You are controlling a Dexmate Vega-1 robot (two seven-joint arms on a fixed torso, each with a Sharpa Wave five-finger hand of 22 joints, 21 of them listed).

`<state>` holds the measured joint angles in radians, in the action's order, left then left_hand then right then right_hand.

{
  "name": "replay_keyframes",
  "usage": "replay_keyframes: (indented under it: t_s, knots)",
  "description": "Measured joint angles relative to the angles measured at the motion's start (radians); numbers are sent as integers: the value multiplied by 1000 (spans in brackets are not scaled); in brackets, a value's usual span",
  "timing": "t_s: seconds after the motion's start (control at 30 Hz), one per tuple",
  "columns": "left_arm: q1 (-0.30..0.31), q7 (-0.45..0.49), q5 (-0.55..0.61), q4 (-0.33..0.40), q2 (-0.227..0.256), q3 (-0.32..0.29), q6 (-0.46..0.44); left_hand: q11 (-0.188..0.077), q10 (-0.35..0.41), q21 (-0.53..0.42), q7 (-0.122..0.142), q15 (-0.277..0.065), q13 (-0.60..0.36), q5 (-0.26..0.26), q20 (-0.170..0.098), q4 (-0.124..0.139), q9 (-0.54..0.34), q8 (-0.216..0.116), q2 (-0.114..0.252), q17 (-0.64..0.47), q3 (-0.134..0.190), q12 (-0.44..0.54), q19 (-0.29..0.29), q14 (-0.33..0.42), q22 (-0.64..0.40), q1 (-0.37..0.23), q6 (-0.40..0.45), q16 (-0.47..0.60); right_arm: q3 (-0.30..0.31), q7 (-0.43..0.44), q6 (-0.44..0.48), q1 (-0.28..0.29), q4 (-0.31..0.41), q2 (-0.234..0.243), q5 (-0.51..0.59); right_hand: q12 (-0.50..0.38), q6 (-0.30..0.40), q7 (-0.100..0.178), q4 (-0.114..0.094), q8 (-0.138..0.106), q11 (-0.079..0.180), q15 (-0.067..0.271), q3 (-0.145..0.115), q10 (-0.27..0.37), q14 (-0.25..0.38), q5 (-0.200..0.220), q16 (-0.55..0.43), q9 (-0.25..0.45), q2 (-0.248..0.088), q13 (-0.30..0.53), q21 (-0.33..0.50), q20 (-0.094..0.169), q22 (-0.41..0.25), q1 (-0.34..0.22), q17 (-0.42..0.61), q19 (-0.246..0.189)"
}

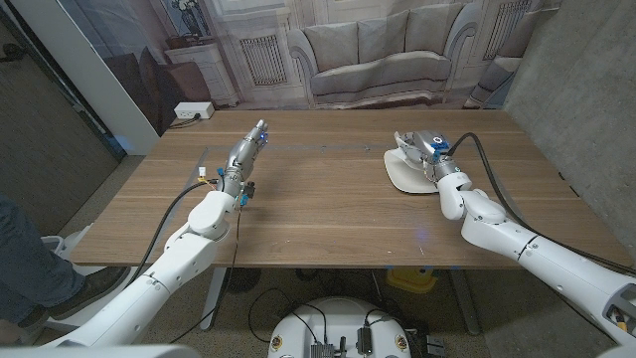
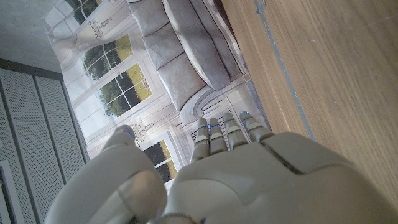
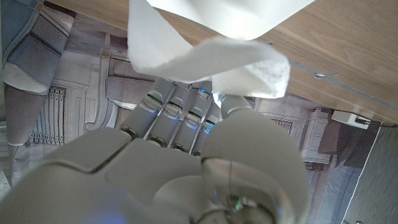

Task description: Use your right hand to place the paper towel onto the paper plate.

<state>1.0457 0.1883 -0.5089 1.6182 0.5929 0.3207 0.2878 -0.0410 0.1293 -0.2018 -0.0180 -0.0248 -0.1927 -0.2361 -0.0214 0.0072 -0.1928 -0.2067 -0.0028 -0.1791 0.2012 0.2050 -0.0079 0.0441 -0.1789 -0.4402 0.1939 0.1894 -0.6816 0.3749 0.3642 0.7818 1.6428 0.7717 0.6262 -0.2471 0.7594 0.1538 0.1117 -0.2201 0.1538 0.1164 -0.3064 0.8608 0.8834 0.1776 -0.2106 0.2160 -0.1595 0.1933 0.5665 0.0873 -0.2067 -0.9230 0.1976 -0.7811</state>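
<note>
Right hand grasps paper towel over paper plate; left hand released.

Soft even light, blurred wrist foregrounds

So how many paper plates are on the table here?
1. The plate lies on the table's far right side, under the right hand, which holds the paper towel over it.

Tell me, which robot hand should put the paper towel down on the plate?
The right hand. It already holds the paper towel and is over the paper plate. The left hand is far across the table, holding nothing.
</note>
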Motion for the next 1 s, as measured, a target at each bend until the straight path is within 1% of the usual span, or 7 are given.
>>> replay_keyframes:
  t_s: [0.1,0.5,0.57,0.63,0.8,0.87,1.0]
  knots:
    - [2,3,2,2,-1,0,1,0,0,0,0,0,0,0,0,-2,0,0,0,0,-2,0,0,0,0,0,0,0,-2,-8,8,-2,-2,0,-6,0,0,0,0,0,0,0,0,0,0,0,0,0,0,0,0,-6,0,0,0,5]
    - [12,9,6,13,-1,0,1,0,0,0,0,0,0,0,0,-4,0,0,4,0,-4,0,0,0,0,-4,0,0,-10,-35,30,-11,-10,0,-20,0,0,0,0,0,0,0,0,0,0,0,4,0,0,0,0,-4,2,0,0,7]
    - [12,13,6,14,-1,0,3,0,0,0,0,0,0,0,0,-4,0,0,4,0,-4,0,0,0,0,-4,0,0,-19,-41,34,-21,-16,-2,-22,0,0,0,0,0,0,0,0,0,0,0,4,0,3,0,0,-4,2,3,0,7]
    - [14,13,6,14,-1,0,3,0,0,0,0,0,0,0,0,0,0,0,4,0,-8,0,0,0,0,-4,0,0,-19,-44,36,-21,-16,-2,-22,0,0,0,-4,0,0,0,4,0,0,0,4,0,4,0,0,-4,2,4,0,7]
    - [14,14,7,15,-2,-1,4,0,0,0,0,0,0,0,0,0,0,0,4,0,-8,0,0,0,0,-4,0,0,-28,-55,45,-29,-24,-3,-29,0,0,0,-4,0,0,-4,4,0,-4,0,4,0,4,0,0,-4,2,4,0,7]
    - [14,14,7,15,-2,-1,4,0,0,0,4,0,0,0,0,0,0,0,4,0,-8,0,0,0,0,-4,4,0,-28,-57,47,-29,-24,-3,-30,0,0,0,-4,0,0,-1,4,0,-6,0,4,0,6,0,0,-4,2,5,0,7]
    - [14,14,7,15,-2,-1,4,0,0,0,4,0,0,0,0,0,0,0,4,0,-8,0,0,0,0,-4,4,0,-30,-59,51,-30,-25,-3,-36,0,0,0,-4,0,0,0,4,0,-8,0,8,0,8,0,0,-4,2,8,0,14]
